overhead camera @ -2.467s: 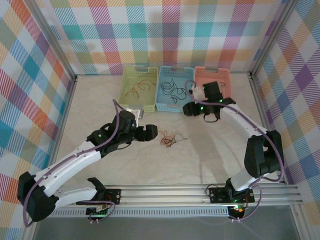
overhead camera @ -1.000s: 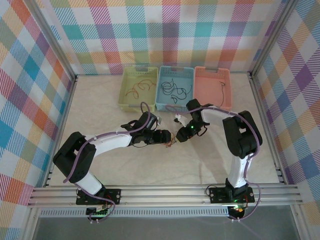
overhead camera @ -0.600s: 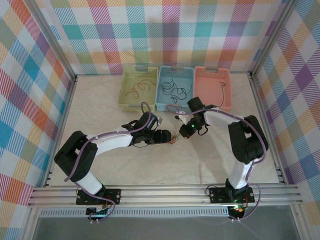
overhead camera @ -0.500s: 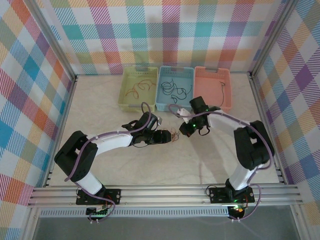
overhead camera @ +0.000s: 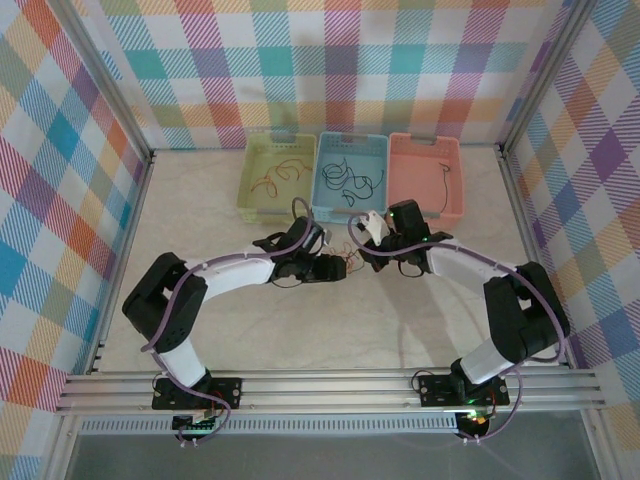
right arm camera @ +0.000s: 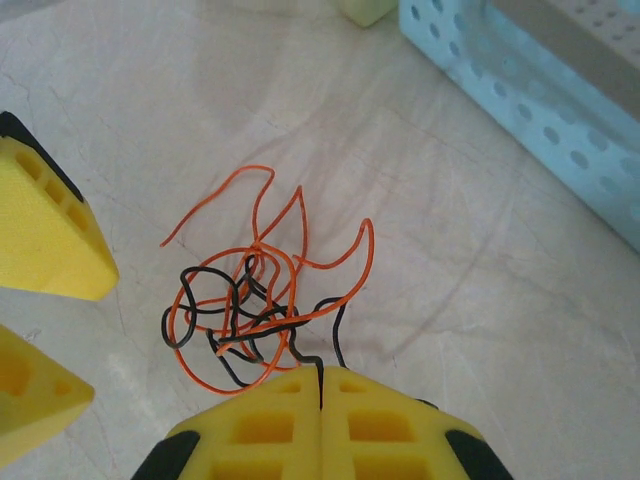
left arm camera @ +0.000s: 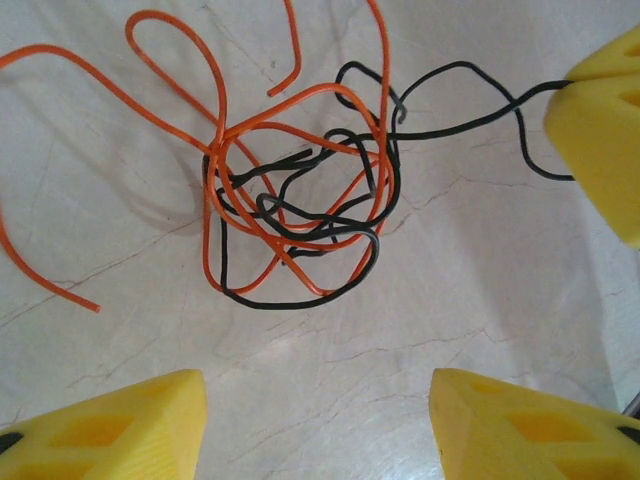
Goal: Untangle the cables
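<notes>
Orange and black cables (left arm camera: 300,235) lie knotted on the table (overhead camera: 250,330) on the near side of the blue basket (overhead camera: 322,213), with the right gripper (right arm camera: 320,395) pressed together on one black strand (right arm camera: 338,335), likely to draw it free, while the left gripper (left arm camera: 315,385) hovers spread above the knot.

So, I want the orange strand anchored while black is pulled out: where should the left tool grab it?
Grip the thin orange wire by its free tail outside the knot, from straight above: it lies flat, clear of the thin black wire.
</notes>
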`<state>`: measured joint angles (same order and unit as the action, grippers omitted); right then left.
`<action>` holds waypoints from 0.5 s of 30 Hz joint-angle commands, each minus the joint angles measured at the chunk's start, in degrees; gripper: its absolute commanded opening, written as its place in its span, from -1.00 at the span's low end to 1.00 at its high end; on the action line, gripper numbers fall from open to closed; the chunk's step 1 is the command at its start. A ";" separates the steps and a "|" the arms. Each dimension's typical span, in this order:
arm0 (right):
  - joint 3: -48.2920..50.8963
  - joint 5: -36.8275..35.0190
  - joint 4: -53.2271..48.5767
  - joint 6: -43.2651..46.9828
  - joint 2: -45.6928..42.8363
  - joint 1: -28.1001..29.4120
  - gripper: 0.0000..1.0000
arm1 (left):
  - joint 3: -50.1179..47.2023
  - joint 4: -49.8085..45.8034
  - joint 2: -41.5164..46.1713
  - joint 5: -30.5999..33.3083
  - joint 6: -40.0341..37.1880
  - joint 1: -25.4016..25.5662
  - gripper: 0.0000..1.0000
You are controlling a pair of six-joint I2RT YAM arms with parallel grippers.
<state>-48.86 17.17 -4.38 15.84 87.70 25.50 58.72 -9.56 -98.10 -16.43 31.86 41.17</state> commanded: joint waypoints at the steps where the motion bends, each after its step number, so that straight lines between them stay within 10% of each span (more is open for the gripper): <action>1: 2.27 -1.08 7.58 -1.47 -2.83 0.35 -1.00 | 3.33 -2.94 -2.00 0.72 -1.69 0.39 0.22; 15: 13.24 -3.34 23.02 -6.46 -9.72 1.40 -1.00 | 4.60 1.94 -5.78 -5.33 0.09 0.32 -0.04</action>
<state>-37.39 12.86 12.32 11.55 79.40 26.63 62.92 -9.76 -103.37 -19.27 31.83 41.23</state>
